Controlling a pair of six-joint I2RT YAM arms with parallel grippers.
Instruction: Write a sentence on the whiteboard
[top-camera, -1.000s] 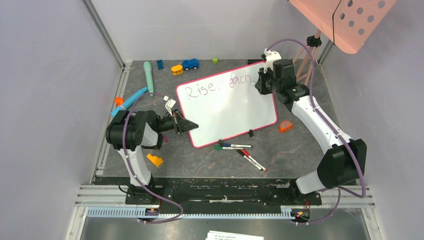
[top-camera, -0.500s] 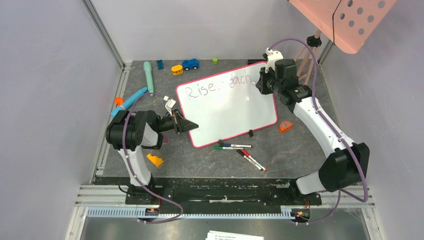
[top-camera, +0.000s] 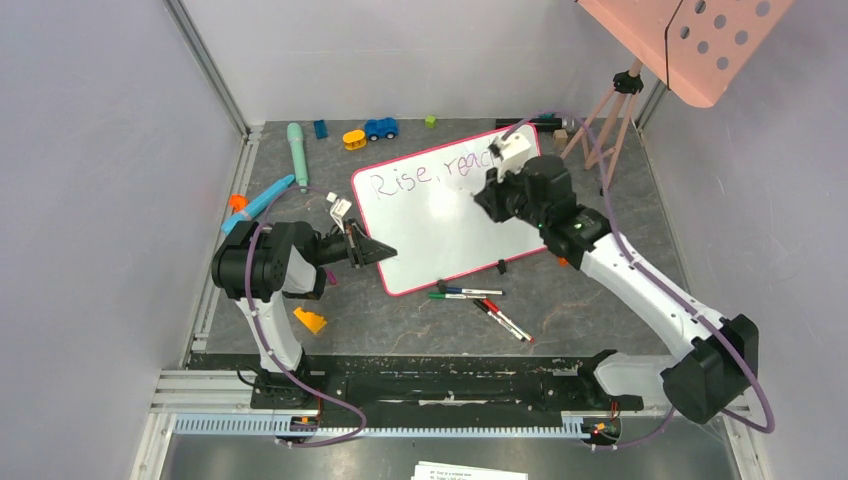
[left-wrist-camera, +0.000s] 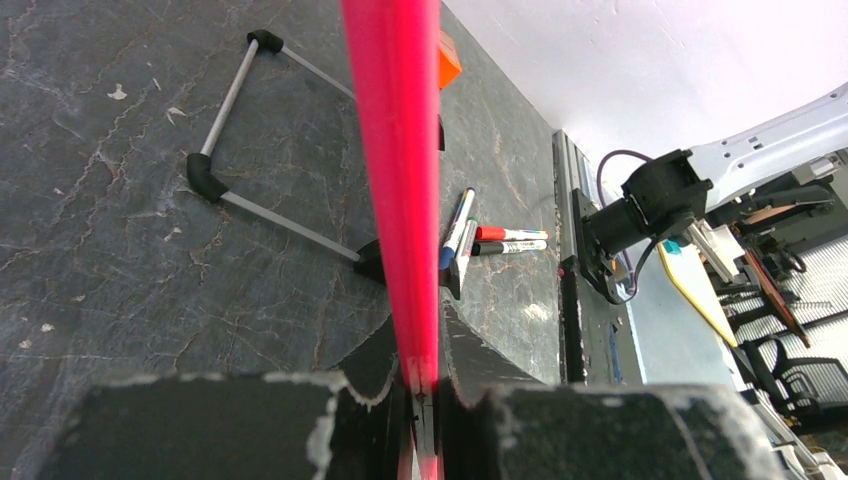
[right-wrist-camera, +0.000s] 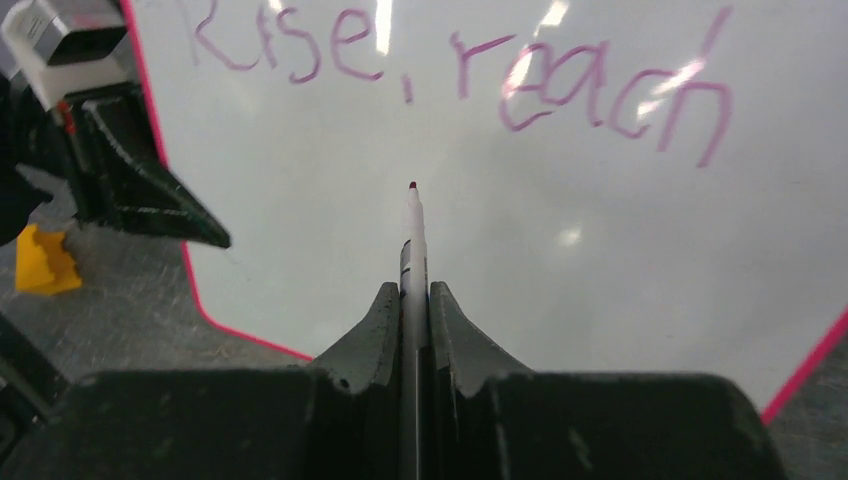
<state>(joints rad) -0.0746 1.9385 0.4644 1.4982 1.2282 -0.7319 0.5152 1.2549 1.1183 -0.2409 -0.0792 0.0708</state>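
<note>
Pinching the left rim of the large white, pink-edged whiteboard (top-camera: 430, 230) on the dark counter (top-camera: 580, 310) is the left end effector (top-camera: 385, 252). The right end effector (right-wrist-camera: 410, 295) clamps a slim marker (right-wrist-camera: 412, 235). Only its wrist view shows the tip below the purplish handwritten sentence (right-wrist-camera: 460, 70), "Rise, reach".

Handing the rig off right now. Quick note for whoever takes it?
Left hand: shut on the whiteboard rim at its left edge, steadying it.
Right hand: shut on a marker, tip over the blank area under the writing.
Done: sentence reads "Rise, reach" so far.
Left: the rest of it, on a second line.
</note>
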